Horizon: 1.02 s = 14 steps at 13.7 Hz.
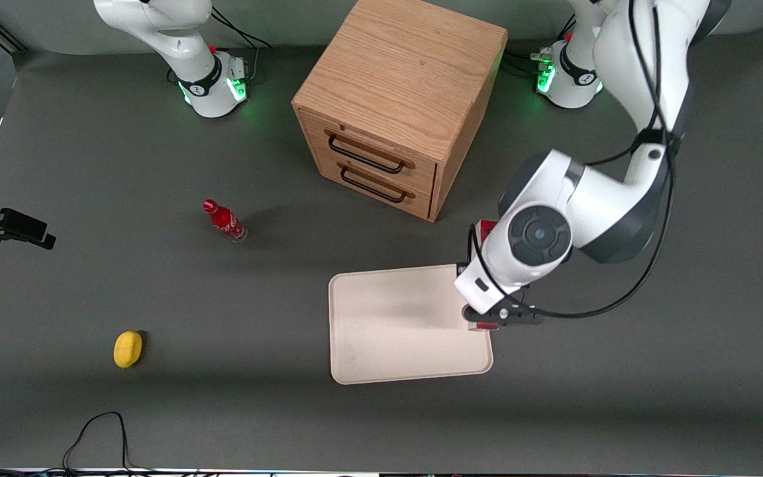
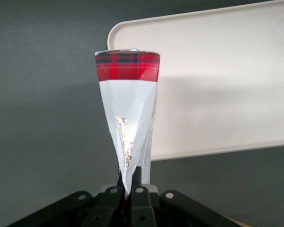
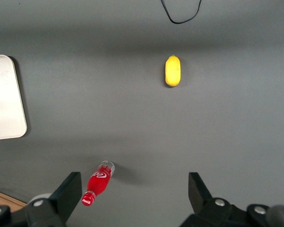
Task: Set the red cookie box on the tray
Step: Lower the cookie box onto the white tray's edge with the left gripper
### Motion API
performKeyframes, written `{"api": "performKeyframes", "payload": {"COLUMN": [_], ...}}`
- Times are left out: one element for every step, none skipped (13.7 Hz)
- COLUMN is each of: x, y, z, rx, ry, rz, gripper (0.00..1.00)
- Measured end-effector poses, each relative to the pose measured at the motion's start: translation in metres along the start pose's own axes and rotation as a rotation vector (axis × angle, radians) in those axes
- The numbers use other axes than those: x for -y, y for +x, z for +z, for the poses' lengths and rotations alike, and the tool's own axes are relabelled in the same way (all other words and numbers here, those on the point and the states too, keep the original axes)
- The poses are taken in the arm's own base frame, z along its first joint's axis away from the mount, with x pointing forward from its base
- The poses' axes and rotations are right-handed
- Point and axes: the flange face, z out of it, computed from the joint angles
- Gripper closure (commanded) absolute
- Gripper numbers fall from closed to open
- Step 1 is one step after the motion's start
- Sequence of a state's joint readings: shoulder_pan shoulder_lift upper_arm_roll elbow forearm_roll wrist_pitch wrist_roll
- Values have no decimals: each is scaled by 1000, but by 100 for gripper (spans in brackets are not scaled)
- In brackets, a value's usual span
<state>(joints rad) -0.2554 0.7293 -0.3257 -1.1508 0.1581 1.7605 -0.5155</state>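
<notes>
Nearest the front camera, a black cable loop (image 1: 93, 434) is seen on the grey desk (image 1: 620, 397). A little farther in, a yellow lemon-like object (image 1: 127, 349) lies toward the parked arm's end of the desk.

The tray (image 1: 395, 324), cream with rounded corners and a low rim, is seen flat on the desk near its middle. The tool (image 1: 487, 324) is held above the tray's edge on the working arm's side. In the left wrist view the tool (image 2: 131, 189) is seen pressed together on the red cookie box (image 2: 128, 113), pinching its white end; the carton extends away from the tool, its red tartan end farthest out. The box is held clear of the desk, partly over the tray's corner (image 2: 118, 35) and partly over bare desk. In the front view only small red parts of the box (image 1: 485, 229) are visible past the wrist housing; the rest is hidden by the arm.

Farther from the camera than the tray, a small red bottle (image 1: 224, 220) with a red cap stands toward the parked arm's end. Farthest, a wooden two-drawer cabinet (image 1: 398, 99) with dark handles is recorded, both drawers shut.
</notes>
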Motion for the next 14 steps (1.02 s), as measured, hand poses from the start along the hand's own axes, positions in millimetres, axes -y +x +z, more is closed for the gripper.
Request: {"api": "performKeyframes", "payload": {"x": [0,1,2,2,2,1,1,2,2,2,2,2,1,2], "y": [8,13,16,18,20,21,22,23,24,26,27,27,27,27], "z": [21,40,56,68,79,86,93,97,100,103,105,108,110,111], "rx": [-18,-35,-49,-57,-61,-62,-59,-60,-69,-77,-84,-88,-88,-87], "ry": [-11,-19,-20,-15,-14,-14,-11,-5,-1,-2,-5,-8,-8,-7], "rz": [-5,-15,-26,-35,-44,-54,-65,-69,-72,-78,-86,-91,-93,-94], "gripper": [100,100,100,100,100,100,100,100,100,100,100,35,10,0]}}
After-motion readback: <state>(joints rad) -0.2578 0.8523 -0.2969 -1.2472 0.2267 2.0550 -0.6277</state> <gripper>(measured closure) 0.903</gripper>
